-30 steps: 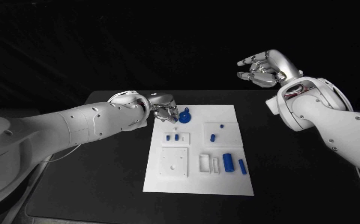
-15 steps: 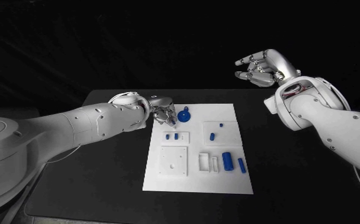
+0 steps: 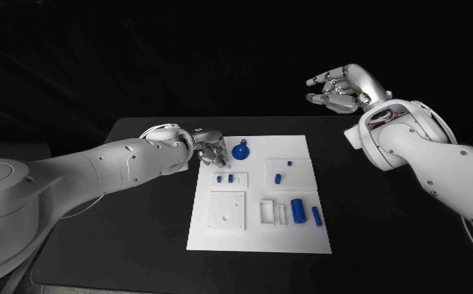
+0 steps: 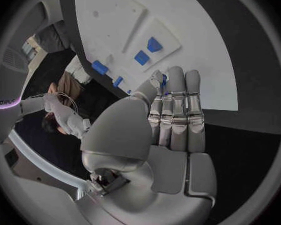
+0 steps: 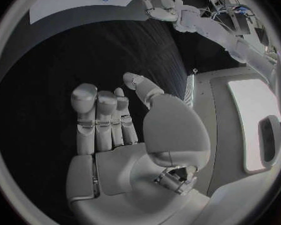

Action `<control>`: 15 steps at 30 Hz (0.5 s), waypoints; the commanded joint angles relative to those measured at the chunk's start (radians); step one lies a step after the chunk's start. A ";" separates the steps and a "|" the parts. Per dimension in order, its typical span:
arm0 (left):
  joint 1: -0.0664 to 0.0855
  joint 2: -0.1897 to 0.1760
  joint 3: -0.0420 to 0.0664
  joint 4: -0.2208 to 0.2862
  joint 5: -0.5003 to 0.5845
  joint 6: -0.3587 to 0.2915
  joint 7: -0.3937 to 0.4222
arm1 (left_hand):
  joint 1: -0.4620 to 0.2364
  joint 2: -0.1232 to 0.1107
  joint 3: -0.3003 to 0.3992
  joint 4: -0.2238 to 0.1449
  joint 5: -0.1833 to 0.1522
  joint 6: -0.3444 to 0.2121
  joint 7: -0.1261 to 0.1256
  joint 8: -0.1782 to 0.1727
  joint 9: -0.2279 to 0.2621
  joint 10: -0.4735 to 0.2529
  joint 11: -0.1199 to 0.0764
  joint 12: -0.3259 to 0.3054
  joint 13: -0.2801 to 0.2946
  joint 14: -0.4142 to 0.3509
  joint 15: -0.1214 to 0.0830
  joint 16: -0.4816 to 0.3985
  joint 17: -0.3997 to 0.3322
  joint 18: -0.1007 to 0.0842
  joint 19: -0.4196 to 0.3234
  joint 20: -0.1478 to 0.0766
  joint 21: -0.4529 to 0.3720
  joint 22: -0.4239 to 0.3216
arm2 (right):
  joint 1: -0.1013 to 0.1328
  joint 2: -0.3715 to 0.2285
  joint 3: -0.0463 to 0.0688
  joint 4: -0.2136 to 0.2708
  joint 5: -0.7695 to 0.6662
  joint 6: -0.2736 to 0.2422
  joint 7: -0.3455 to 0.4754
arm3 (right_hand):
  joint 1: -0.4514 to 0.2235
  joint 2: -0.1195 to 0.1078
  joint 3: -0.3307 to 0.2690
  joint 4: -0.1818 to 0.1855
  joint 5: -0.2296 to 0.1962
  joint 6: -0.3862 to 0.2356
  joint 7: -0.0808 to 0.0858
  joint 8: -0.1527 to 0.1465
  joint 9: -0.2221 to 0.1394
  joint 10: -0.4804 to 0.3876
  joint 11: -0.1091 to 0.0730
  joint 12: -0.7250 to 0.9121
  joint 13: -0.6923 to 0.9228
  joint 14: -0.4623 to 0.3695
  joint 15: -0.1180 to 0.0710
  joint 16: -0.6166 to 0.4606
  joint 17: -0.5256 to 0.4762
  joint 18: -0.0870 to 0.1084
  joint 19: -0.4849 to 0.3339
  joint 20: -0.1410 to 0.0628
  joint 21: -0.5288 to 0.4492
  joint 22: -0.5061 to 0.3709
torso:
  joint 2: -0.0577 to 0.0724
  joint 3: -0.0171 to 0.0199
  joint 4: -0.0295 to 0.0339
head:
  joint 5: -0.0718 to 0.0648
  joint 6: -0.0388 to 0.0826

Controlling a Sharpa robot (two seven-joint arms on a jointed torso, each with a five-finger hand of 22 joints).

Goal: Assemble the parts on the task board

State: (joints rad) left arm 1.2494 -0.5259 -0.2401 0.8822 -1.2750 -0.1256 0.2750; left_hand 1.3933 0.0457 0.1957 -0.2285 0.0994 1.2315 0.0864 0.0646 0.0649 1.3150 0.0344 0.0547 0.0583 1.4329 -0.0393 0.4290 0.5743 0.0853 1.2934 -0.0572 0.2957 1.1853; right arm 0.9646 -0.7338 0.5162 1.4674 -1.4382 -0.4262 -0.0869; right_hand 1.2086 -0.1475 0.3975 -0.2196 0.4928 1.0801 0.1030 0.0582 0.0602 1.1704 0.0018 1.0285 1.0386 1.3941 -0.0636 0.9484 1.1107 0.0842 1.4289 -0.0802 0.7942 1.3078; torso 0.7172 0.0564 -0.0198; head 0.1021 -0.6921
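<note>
A black worktop (image 3: pixel 128 239) is filling the lower part of the head view, with the white task board (image 3: pixel 258 236) lying flat in its middle. The left arm is reaching in from the side, and the left hand (image 3: pixel 209 152) is hovering at the far left corner of the board, its fingers (image 4: pixel 177 105) curled and the thumb tip against the index fingertip, with something small and blue pinched at the fingertips. The right hand (image 3: pixel 342 89) is hanging high above and beyond the worktop, well apart from the board, fingers loosely curled and apart, holding nothing. On the board, a round blue part with a tab (image 3: pixel 242 151) is lying just beside the left hand. Nearer the robot, a raised white block (image 3: pixel 231 180) is holding two small blue pegs (image 3: pixel 225 178) in its slots; a second block (image 3: pixel 290 171) to its right is carrying two more small blue parts. Closer still, a blank white plate (image 3: pixel 227 211) is sitting beside a slotted white holder (image 3: pixel 270 212), and a blue cylinder (image 3: pixel 299 212) and a slimmer blue bar (image 3: pixel 317 217) are lying loose to its right. The step in hand looks like carrying the small blue piece toward the raised white block; the next move probably calls for setting it into the empty slot there.
</note>
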 commanded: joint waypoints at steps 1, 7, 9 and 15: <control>-0.005 0.009 0.001 -0.010 -0.015 -0.003 0.007 | 0.004 0.006 0.002 -0.005 0.006 0.002 0.005 -0.001 0.001 0.004 0.001 0.003 0.001 0.000 -0.003 -0.003 0.001 0.021 0.003 -0.003 -0.008 0.003 | -0.001 0.001 0.001 0.003 -0.003 0.018 0.015 | -0.001 -0.005 -0.004 -0.004 0.006 0.005 0.003 0.003 0.002 -0.005 -0.001 -0.004 -0.001 -0.008 0.002 -0.009 -0.003 0.011 -0.002 0.001 -0.009 0.086 | 0.000 0.0004 -0.0015 | -0.001 0.001; -0.013 0.020 0.001 -0.023 -0.009 0.000 0.015 | 0.005 0.001 0.002 -0.009 0.009 0.002 0.005 -0.001 0.001 0.005 0.002 0.003 0.001 -0.001 -0.003 -0.005 0.002 0.021 0.001 -0.003 -0.010 0.006 | -0.002 0.001 0.001 0.004 -0.007 0.023 0.018 | -0.001 -0.005 -0.004 -0.005 0.008 0.005 0.003 0.003 0.002 -0.005 -0.001 -0.004 -0.002 -0.008 0.001 -0.010 -0.004 0.011 -0.002 0.001 -0.011 0.086 | 0.000 0.0005 -0.0015 | -0.003 0.001; -0.015 0.023 0.001 -0.025 -0.008 0.001 0.016 | 0.004 0.001 0.003 -0.011 0.010 0.003 0.005 -0.001 0.001 0.005 0.002 0.003 0.001 -0.001 -0.003 -0.006 0.003 0.021 0.002 -0.003 -0.010 0.010 | -0.002 0.001 0.001 0.004 -0.008 0.023 0.019 | -0.001 -0.005 -0.004 -0.005 0.008 0.005 0.003 0.003 0.002 -0.005 -0.001 -0.004 -0.002 -0.008 0.001 -0.010 -0.004 0.011 -0.002 0.001 -0.011 0.086 | -0.001 0.0008 -0.0011 | -0.004 0.001; -0.020 0.030 0.001 -0.035 -0.006 0.000 0.016 | 0.004 0.001 0.003 -0.011 0.010 0.003 0.005 -0.001 0.001 0.005 0.002 0.003 0.001 -0.001 -0.003 -0.006 0.003 0.021 0.002 -0.003 -0.010 0.010 | -0.002 0.000 0.001 0.001 0.002 0.023 0.021 | -0.003 -0.003 -0.009 0.001 -0.007 0.003 0.003 0.003 0.002 -0.027 -0.002 -0.058 -0.057 -0.016 0.001 -0.035 -0.022 0.012 -0.004 0.000 -0.038 0.081 | 0.000 0.0007 -0.0006 | -0.005 0.002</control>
State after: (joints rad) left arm 1.2307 -0.4994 -0.2398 0.8496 -1.2804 -0.1259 0.2798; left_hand 1.3932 0.0455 0.1991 -0.2320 0.1053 1.2304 0.0853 0.0645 0.0649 1.3147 0.0346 0.0548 0.0576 1.4328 -0.0393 0.4291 0.5763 0.0990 1.2934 -0.0569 0.2911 1.1947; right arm 0.9630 -0.7338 0.5162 1.4683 -1.4394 -0.4165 -0.0800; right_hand 1.2086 -0.1475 0.3943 -0.2216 0.4922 1.0813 0.1018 0.0582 0.0607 1.1512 0.0013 0.9828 0.9940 1.3846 -0.0619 0.9192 1.0920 0.0842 1.4290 -0.0802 0.7627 1.3076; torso 0.7169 0.0571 -0.0209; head 0.0969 -0.6907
